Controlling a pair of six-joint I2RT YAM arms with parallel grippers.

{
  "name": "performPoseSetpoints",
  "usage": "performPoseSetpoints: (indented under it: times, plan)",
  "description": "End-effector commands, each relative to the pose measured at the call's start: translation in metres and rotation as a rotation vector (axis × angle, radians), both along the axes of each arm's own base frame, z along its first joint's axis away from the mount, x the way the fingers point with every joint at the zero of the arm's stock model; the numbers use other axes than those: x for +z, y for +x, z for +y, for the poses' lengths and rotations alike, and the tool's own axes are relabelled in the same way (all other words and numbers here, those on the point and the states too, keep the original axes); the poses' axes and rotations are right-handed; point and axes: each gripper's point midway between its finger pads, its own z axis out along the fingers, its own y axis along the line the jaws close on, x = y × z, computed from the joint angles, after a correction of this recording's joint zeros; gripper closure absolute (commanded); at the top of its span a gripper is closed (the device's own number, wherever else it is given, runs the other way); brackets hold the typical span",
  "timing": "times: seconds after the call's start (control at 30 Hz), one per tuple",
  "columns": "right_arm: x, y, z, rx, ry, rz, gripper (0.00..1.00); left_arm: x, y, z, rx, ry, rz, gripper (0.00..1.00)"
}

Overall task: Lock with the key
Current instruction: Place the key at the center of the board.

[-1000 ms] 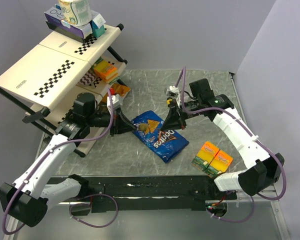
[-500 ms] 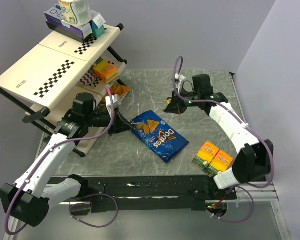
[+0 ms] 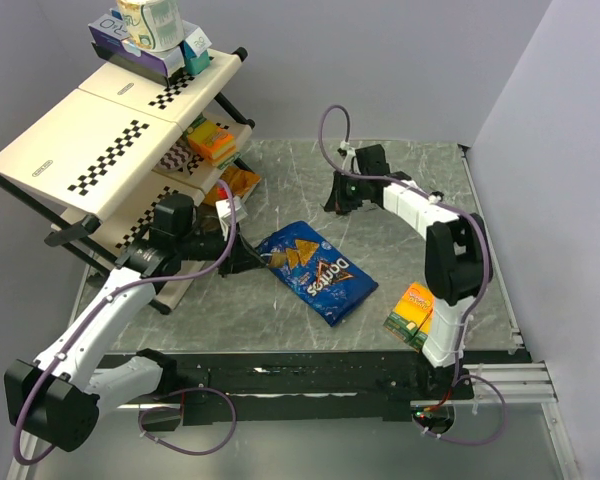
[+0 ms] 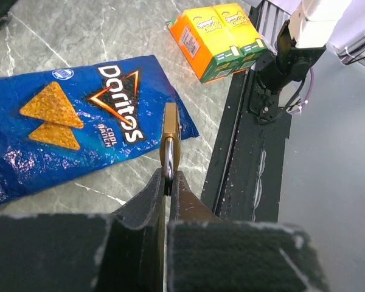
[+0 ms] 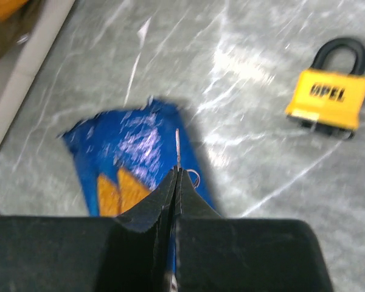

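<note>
My left gripper (image 4: pixel 168 176) is shut on the silver shackle of a brass padlock (image 4: pixel 170 137), which sticks out edge-on above a blue Doritos bag (image 4: pixel 79 134). In the top view that gripper (image 3: pixel 250 258) sits at the bag's left end. A thin key (image 5: pixel 177 146), seen edge-on with a small ring beside it, is pinched in my shut right gripper (image 5: pixel 177 170). That gripper (image 3: pixel 338 198) hovers over the back middle of the table. A yellow padlock with a black shackle (image 5: pixel 330 91) lies flat on the marble, right of the key.
The Doritos bag (image 3: pixel 315 270) lies mid-table. Two orange boxes (image 3: pixel 417 312) stand near the front right edge. At the left, a folding shelf rack (image 3: pixel 110 120) carries boxes on top and orange packs underneath. The black front rail (image 4: pixel 243 152) runs along the near edge.
The right arm has swung down and back from over the bag to the rear middle of the table, carrying the key. The left arm has barely shifted, still holding the brass padlock.
</note>
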Motion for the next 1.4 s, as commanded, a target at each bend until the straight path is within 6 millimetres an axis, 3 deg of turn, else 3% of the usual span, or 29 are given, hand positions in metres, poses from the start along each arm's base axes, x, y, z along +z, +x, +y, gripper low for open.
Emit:
performPoseSetpoints:
  times: [0.0, 0.33, 0.73, 0.9, 0.97, 1.0, 1.1, 1.17, 1.27, 1.3, 1.37]
  plan:
    - [0.009, 0.035, 0.012, -0.074, 0.012, -0.039, 1.00, 0.009, 0.008, -0.003, -0.002, -0.026, -0.061, 0.99]
    - [-0.028, 0.063, 0.023, -0.186, -0.055, 0.017, 1.00, -0.001, 0.014, -0.003, 0.027, -0.018, -0.036, 0.99]
    - [-0.065, 0.068, 0.027, -0.236, -0.098, 0.106, 1.00, -0.004, 0.015, -0.004, 0.028, -0.016, -0.028, 0.99]
    - [-0.069, 0.070, 0.026, -0.239, -0.104, 0.102, 0.91, -0.004, 0.015, -0.003, 0.032, -0.013, -0.027, 0.99]
    - [-0.068, 0.071, 0.028, -0.238, -0.102, 0.100, 0.82, -0.006, 0.016, -0.003, 0.038, -0.010, -0.025, 0.99]
    - [-0.066, 0.071, 0.029, -0.236, -0.100, 0.099, 0.65, -0.007, 0.017, -0.003, 0.041, -0.007, -0.020, 0.99]
    - [-0.045, 0.072, 0.034, -0.199, -0.068, 0.057, 0.43, -0.008, 0.017, -0.001, 0.048, 0.007, -0.009, 0.99]
    - [-0.026, 0.072, 0.039, -0.159, -0.038, 0.014, 0.41, -0.005, 0.016, -0.001, 0.037, 0.008, -0.012, 0.99]
    - [0.017, 0.065, 0.047, -0.093, 0.019, -0.068, 0.37, -0.002, 0.012, -0.002, 0.030, 0.003, 0.022, 0.99]
    - [0.040, 0.060, 0.046, -0.075, 0.043, -0.112, 0.36, -0.001, 0.010, -0.002, 0.026, 0.002, 0.032, 0.99]
    - [0.064, 0.050, 0.047, -0.029, 0.055, -0.172, 0.35, 0.001, 0.008, -0.003, 0.037, -0.004, 0.077, 0.99]
